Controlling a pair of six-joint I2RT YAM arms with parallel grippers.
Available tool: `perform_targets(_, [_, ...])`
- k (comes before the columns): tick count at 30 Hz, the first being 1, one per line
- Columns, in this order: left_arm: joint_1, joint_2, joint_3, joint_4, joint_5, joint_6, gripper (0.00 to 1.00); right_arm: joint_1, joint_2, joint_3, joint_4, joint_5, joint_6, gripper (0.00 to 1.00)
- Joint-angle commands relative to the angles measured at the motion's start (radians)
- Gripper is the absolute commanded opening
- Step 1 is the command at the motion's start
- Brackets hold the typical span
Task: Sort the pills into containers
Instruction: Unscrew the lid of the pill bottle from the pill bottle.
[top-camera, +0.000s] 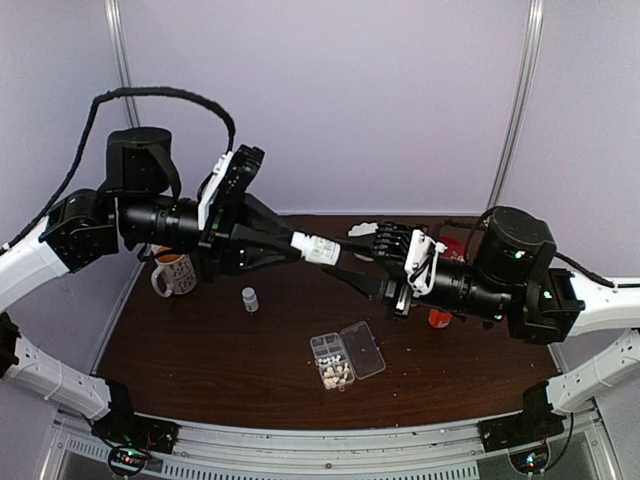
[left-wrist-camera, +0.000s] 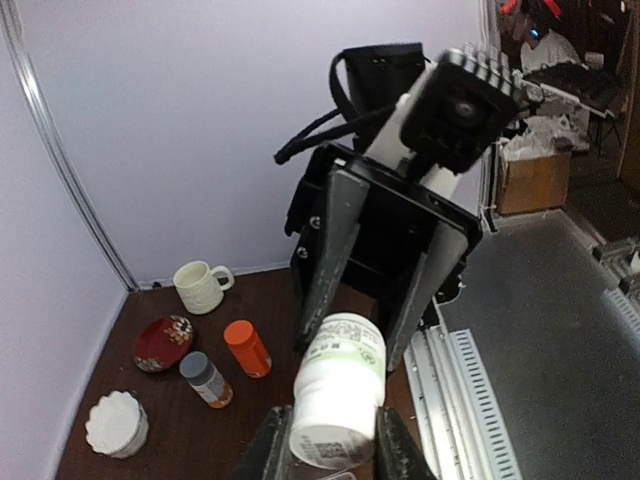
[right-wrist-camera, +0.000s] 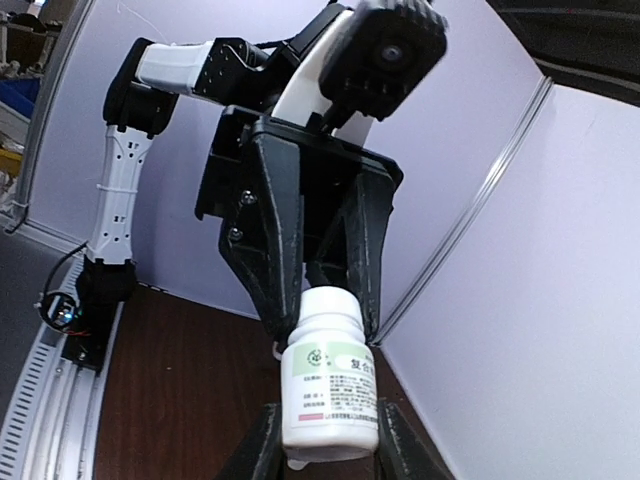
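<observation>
Worktop: dark brown (top-camera: 220, 350) against pale lilac walls; a mug (top-camera: 175, 272) and a tiny white bottle (top-camera: 250, 299) stand left of centre.
Pill bottle: white and labelled (top-camera: 320, 249), held in the air between the two arms, well above the worktop.
Long axis: roughly level, running left to right, with the cap end toward the left arm and the base toward the right.
Left fingers (right-wrist-camera: 283, 240): clamped on the cap end.
Right fingers (left-wrist-camera: 335, 240): closed against the body near the base.
Organiser box (top-camera: 328, 347): flat on the worktop with its lid open, below the bottle and nearer the arm bases, about midway between the arms.
Pills (top-camera: 336, 374): a pale cluster in the box's near cells; the other cells look empty.
Coming move (judgement): probably a twist about the long axis to free the cap. The two grips face each other along one line, so they should counter-rotate without levering the bottle sideways. The mouth would then have to come down and toward the bases to reach the box.
</observation>
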Motion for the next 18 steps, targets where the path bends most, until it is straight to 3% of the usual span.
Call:
perform_targets(1, [-0.009,0.036,0.132,-0.019,0.036,-0.386,0.00,0.004,-0.014,-0.032,0.034,0.196,-0.270,0.08])
perform_targets(9, [0.008,0.102,0.298,-0.199,0.084,-0.721,0.00,0.033,-0.006,-0.111,0.195,0.380,-0.494,0.09])
perform_targets(18, [0.082,0.108,0.328,-0.221,0.161,-0.901,0.00,0.049,-0.011,-0.168,0.299,0.423,-0.562,0.09])
